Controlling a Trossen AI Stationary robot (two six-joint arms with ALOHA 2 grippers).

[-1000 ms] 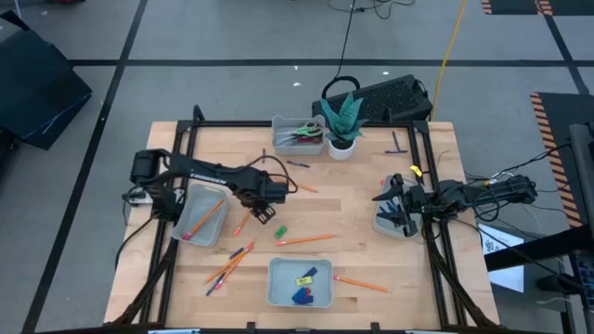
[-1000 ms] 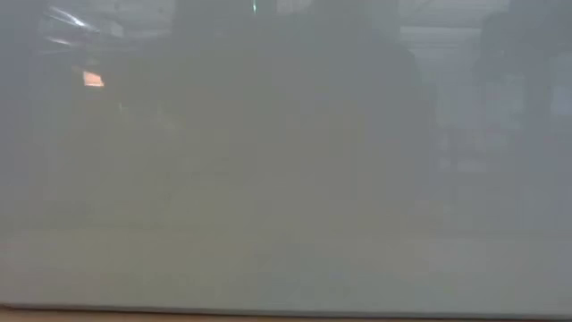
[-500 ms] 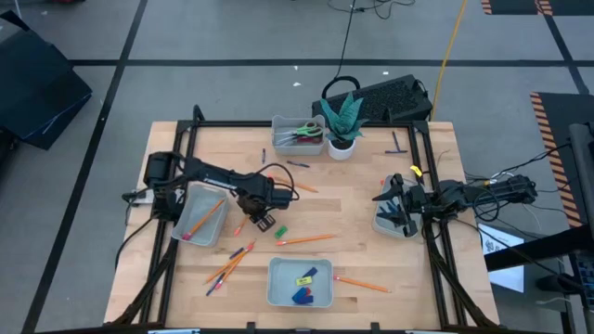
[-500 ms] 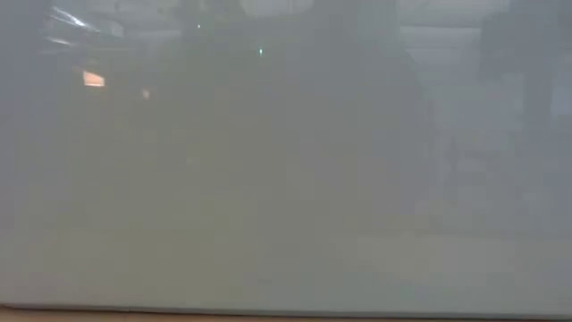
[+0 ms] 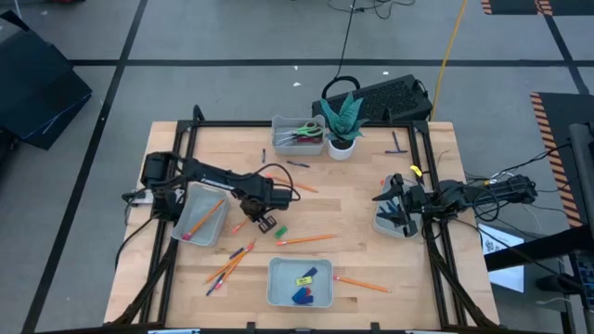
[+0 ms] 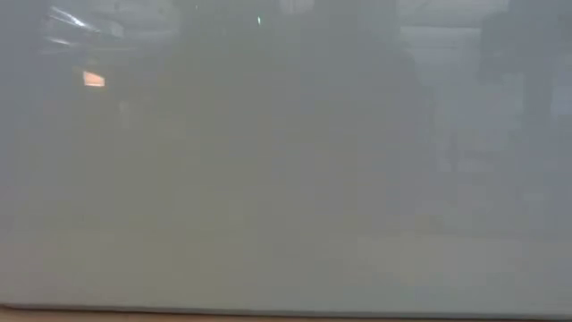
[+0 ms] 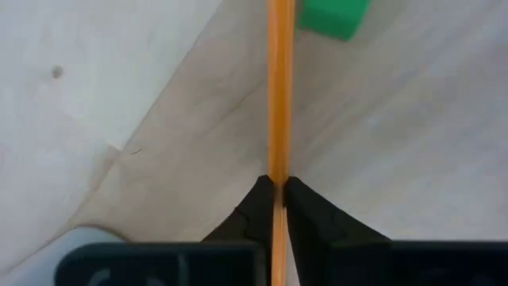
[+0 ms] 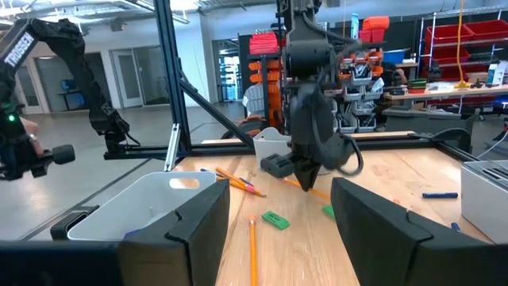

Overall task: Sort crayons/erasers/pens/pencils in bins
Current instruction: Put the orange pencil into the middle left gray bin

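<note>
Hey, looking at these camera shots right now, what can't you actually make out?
- Low view: the whole picture is a grey haze; no table, arm or object shows.
- Left wrist view: the pencil in the left gripper runs off the frame, so its tip is cut off; the green eraser is clipped too.
- High view: what lies in the right bin is hidden by the right gripper.
- High view: any markings inside the front bin are too small to read.

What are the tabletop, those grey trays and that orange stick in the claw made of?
Tabletop: pale wood, by its visible grain, matte. Bins: probably moulded plastic, smooth light grey with rounded corners. The pencil clamped in the left gripper: smooth and orange; its material can't be told.
</note>
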